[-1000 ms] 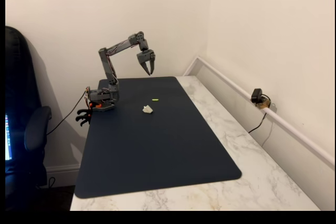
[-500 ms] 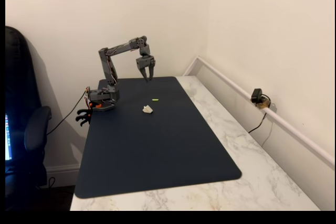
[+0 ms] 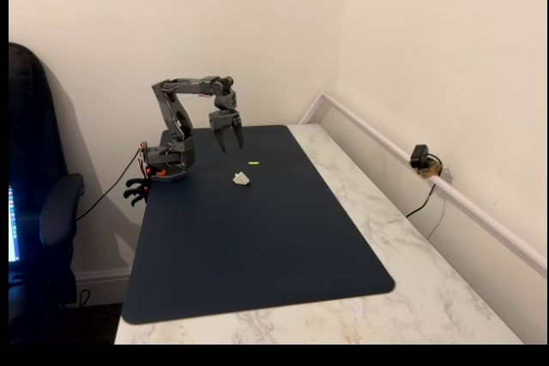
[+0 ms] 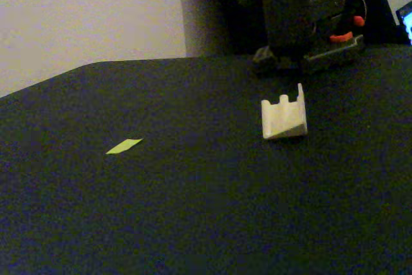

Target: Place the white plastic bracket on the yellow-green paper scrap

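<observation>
Your grey two-finger end effector hangs in the air above the far left part of the dark navy rectangular mat, fingers pointing down and slightly spread, with nothing between them. It touches neither task item.

The small off-white angular plastic bracket rests on the mat, at roughly 5 o'clock from the end effector in the fixed view from the front and clear of it. In the low close fixed view the bracket sits upright on its wedge base with its notched edge on top.

The thin bright yellow-green paper scrap lies flat on the mat, near the bracket at about 1 o'clock from it in the front view; the two do not touch. In the close view the scrap lies at about 8 o'clock from the bracket, with bare mat between them.

The arm's base is clamped at the mat's far left edge. The mat covers the left portion of the white marble-patterned bench. A dark office chair stands at the left edge of the front view.
</observation>
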Controlling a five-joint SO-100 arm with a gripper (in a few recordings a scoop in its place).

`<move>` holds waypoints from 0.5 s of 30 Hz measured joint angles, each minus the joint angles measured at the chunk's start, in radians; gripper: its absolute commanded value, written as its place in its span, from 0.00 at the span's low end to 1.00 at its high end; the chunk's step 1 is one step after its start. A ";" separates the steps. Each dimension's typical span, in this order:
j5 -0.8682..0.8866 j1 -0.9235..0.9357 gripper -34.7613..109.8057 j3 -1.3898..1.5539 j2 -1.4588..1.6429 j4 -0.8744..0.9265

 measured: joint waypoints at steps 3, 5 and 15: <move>0.000 -0.008 0.44 0.040 -0.049 -0.078; 0.000 -0.008 0.46 0.043 -0.103 -0.120; 0.002 0.000 0.49 0.043 -0.282 -0.245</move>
